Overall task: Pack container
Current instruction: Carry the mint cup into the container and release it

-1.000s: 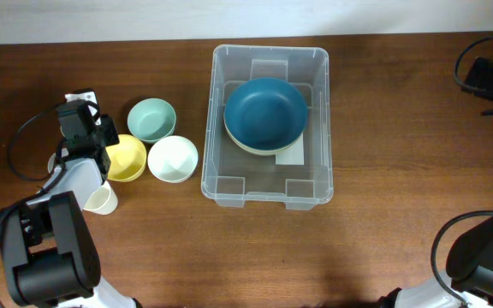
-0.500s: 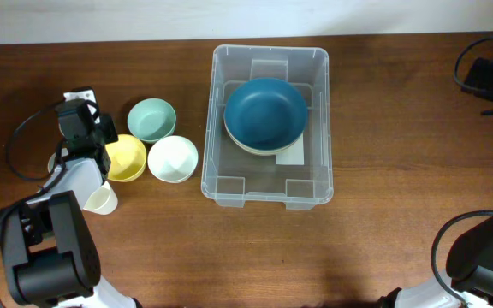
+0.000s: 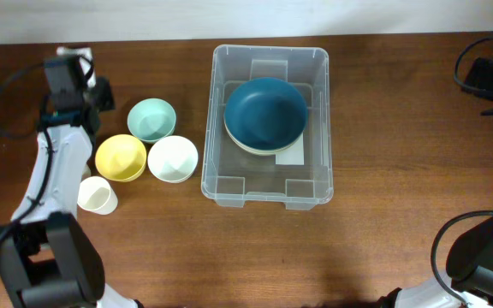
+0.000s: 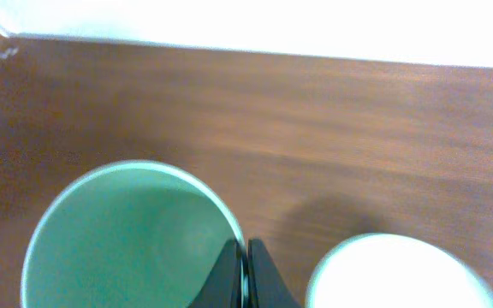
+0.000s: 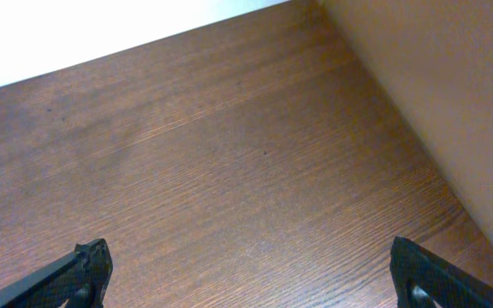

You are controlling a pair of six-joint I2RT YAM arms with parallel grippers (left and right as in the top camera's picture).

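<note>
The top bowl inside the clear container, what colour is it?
The bowl is dark teal-blue, clearest in the overhead view.

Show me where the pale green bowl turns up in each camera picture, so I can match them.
Overhead: the pale green bowl sits left of centre, left of the clear container, apart from it.
Left wrist: the pale green bowl shows at the lower right, washed out to white.
Right wrist: not in it; only bare wooden table shows.
</note>
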